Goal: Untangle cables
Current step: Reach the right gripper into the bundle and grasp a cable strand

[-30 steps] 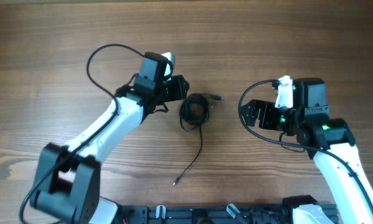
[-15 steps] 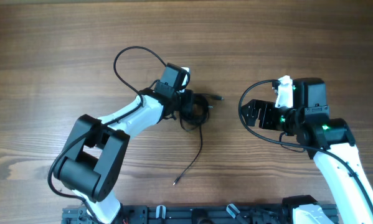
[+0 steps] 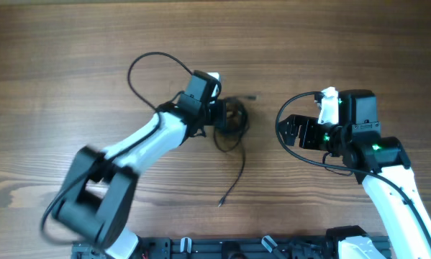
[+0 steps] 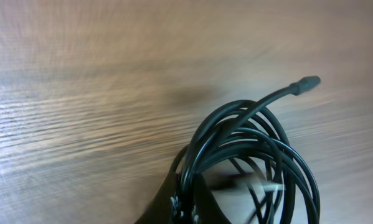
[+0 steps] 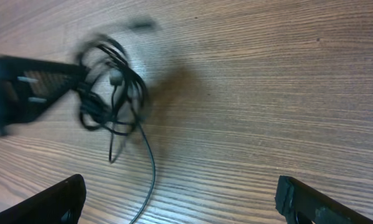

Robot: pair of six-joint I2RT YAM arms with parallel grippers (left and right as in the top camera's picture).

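Observation:
The cables (image 3: pixel 233 119) are one thin black coil at mid-table, with a plug end (image 3: pixel 252 97) pointing right and a long tail curving down to a tip (image 3: pixel 221 203). My left gripper (image 3: pixel 219 115) sits at the coil's left edge, shut on several strands. In the left wrist view the strands are pinched between its fingertips (image 4: pixel 185 202), the coil (image 4: pixel 254 155) looping out to the right and a plug (image 4: pixel 304 83) beyond it. My right gripper (image 3: pixel 296 132) stands open to the right of the coil, apart from it. In the right wrist view its fingers (image 5: pixel 55 202) frame bare wood, with the coil (image 5: pixel 108 87) blurred at upper left.
The wooden table (image 3: pixel 345 43) stretches all round. The left arm's own thicker wire (image 3: pixel 147 65) loops up behind it, and the right arm's wire (image 3: pixel 283 137) curves beside its gripper. A black rail (image 3: pixel 222 248) runs along the near edge.
My left gripper reached the coil and shut on it. The coil shifted slightly right and its tail tip swung to the right. The right arm has not moved.

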